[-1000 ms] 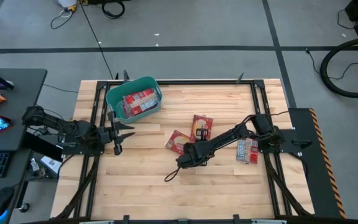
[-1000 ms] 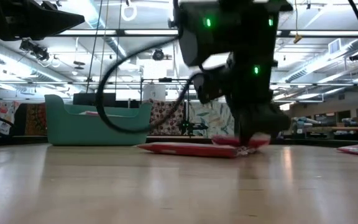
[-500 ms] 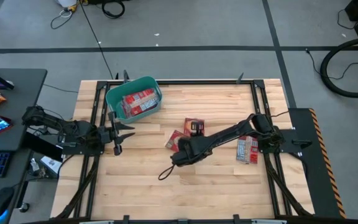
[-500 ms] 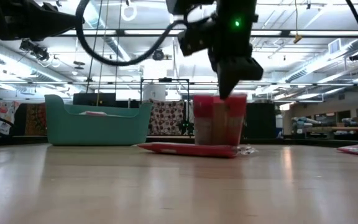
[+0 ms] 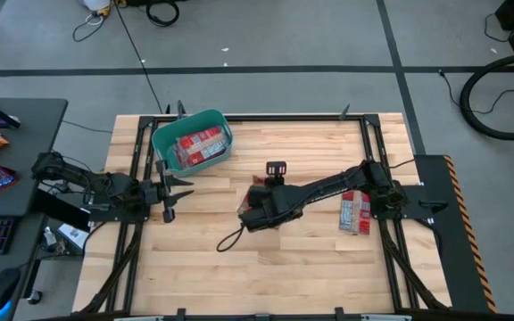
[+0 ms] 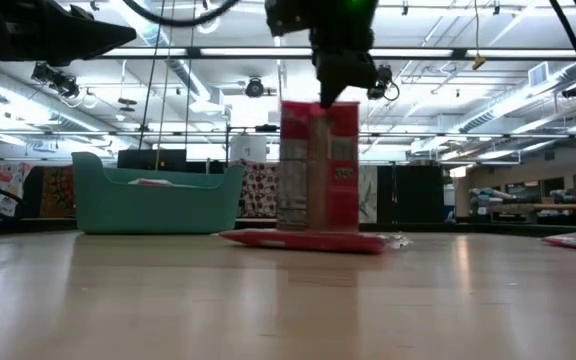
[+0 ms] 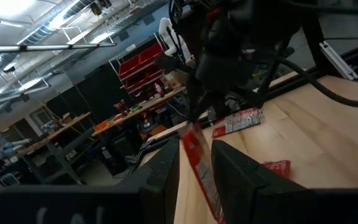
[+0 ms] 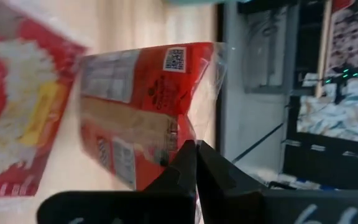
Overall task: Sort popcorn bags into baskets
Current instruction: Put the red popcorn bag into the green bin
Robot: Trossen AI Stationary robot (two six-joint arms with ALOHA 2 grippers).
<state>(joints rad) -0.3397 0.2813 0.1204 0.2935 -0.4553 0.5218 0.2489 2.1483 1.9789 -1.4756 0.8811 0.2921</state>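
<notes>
The right pincer (image 6: 320,98) is pressed together on the top edge of one popcorn bag (image 6: 317,165), which hangs upright above the middle of the bench (image 6: 268,300), its long axis vertical. The teal basket (image 5: 192,140) lies toward the far left corner from it, already with several bags inside, so I think the carry must go that way. The left pincer (image 5: 169,190) waits just beside the basket, partly spread and holding nothing, nearer to the basket than the right.

The low view shows a second bag (image 6: 303,240) flat under the hanging one; from above the arm hides most of it. The high and low views show another bag (image 5: 354,214) by the right arm's base.
</notes>
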